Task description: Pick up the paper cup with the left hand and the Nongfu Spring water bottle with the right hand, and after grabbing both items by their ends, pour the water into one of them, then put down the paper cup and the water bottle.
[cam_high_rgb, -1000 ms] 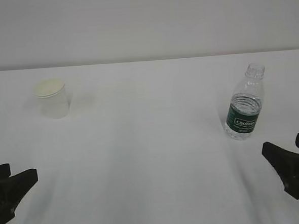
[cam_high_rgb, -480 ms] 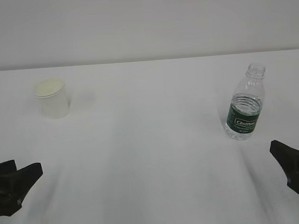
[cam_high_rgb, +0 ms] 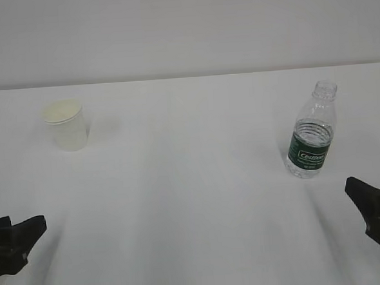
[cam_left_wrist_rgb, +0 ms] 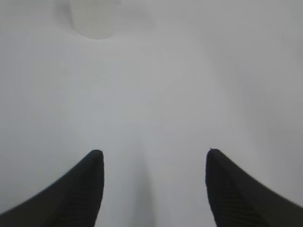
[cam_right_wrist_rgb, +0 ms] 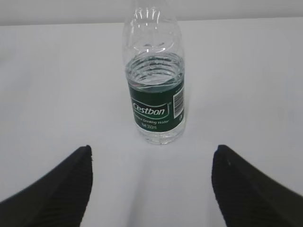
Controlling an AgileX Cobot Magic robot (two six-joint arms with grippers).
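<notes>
Small white tapered paper cup (cam_high_rgb: 66,125) stands upright far left on the white table (cam_high_rgb: 192,181); clear ribbed green-labelled water bottle (cam_high_rgb: 312,139) upright at right. Left gripper (cam_left_wrist_rgb: 154,158) and right gripper (cam_right_wrist_rgb: 151,153) both spread, empty, apart from both items.

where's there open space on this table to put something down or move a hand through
The widest bare stretch of the table lies between the paper cup at left and the water bottle at right. The near edge is tighter only at its corners, where the left gripper and right gripper sit.
</notes>
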